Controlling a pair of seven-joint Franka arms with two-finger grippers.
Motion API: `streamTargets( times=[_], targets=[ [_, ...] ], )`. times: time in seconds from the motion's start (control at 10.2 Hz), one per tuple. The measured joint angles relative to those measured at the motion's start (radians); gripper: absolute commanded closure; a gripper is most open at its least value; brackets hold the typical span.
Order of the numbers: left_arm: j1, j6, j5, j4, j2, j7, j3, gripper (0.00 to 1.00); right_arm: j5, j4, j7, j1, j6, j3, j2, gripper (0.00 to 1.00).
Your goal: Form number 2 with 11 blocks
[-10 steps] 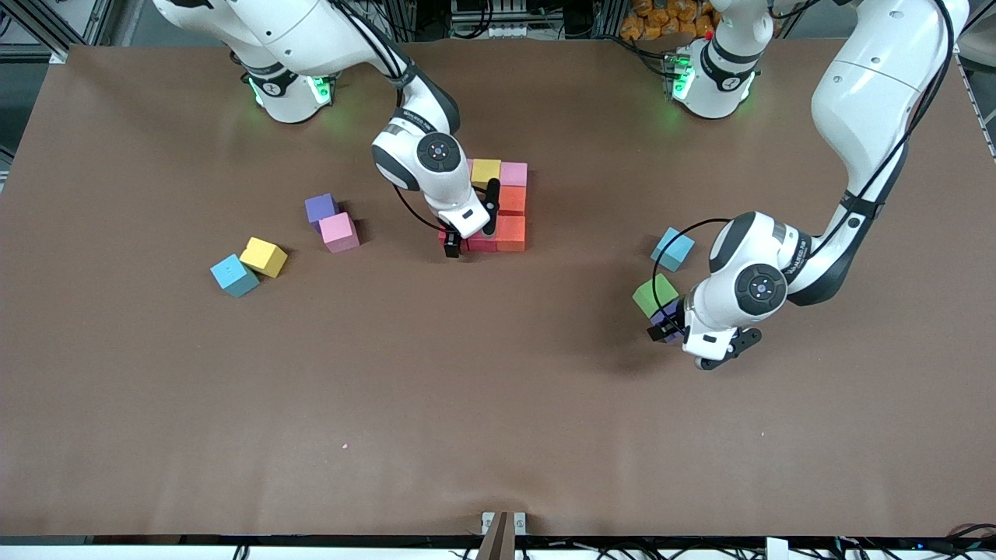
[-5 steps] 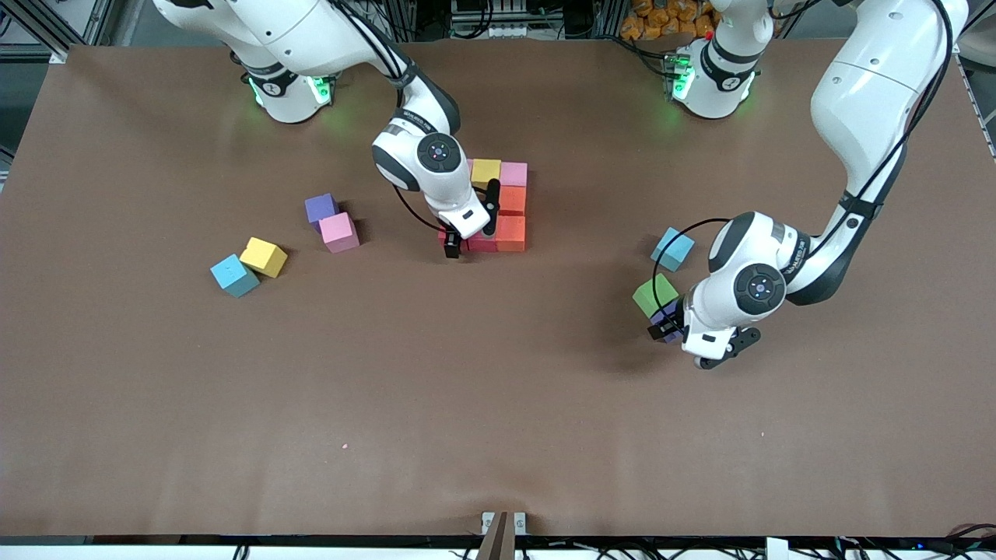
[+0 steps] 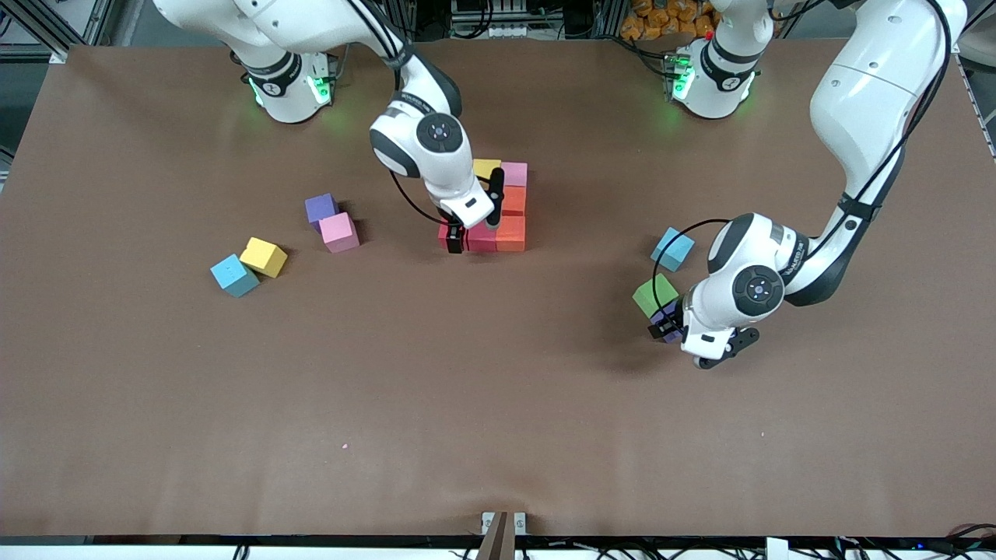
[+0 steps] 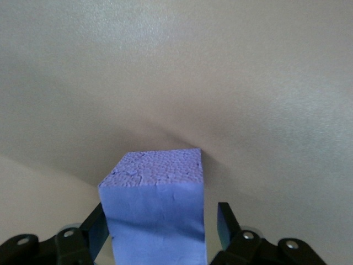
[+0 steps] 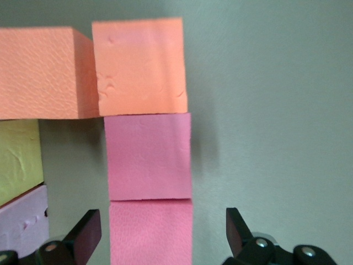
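Half-built number 2 (image 3: 498,206) mid-table; loose blocks (image 3: 249,264) scattered toward both ends.

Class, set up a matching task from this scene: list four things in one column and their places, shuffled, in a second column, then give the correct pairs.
Things
1. green cube
2. loose pink cube
3. left gripper
4. right gripper

Places
A. touching a purple cube toward the right arm's end
B. over the red cubes of the unfinished digit
C. around a purple cube on the table
D. beside the left gripper

Pairs: 1-D, 2-A, 3-C, 4-B
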State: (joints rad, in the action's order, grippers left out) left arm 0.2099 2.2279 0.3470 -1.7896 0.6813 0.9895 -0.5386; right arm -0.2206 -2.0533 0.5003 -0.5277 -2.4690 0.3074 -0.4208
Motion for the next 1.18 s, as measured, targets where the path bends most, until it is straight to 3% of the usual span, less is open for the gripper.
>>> streamTargets(
  times=[0.3, 0.39, 0.79, 1.18],
  targets=[
    [0.001, 0.002, 0.001, 0.000, 0.010, 0.000, 0.002, 0.60, 0.000, -0.002, 0.000, 0.016, 0.129, 0.000, 0.093, 0.00],
    [0.001, 0.002, 0.001, 0.001, 0.010, 0.000, 0.002, 0.65, 0.000, -0.011, -0.007, 0.029, 0.151, -0.001, 0.114, 0.00],
    [-0.001, 0.000, 0.002, 0.028, 0.007, 0.000, 0.001, 0.65, 0.001, -0.146, -0.002, 0.254, 0.180, -0.002, 0.266, 0.00],
    [-0.023, -0.136, 0.003, 0.141, -0.029, 0.000, -0.027, 0.65, 0.002, -0.211, 0.025, 0.460, 0.209, -0.004, 0.350, 0.00]
  ],
)
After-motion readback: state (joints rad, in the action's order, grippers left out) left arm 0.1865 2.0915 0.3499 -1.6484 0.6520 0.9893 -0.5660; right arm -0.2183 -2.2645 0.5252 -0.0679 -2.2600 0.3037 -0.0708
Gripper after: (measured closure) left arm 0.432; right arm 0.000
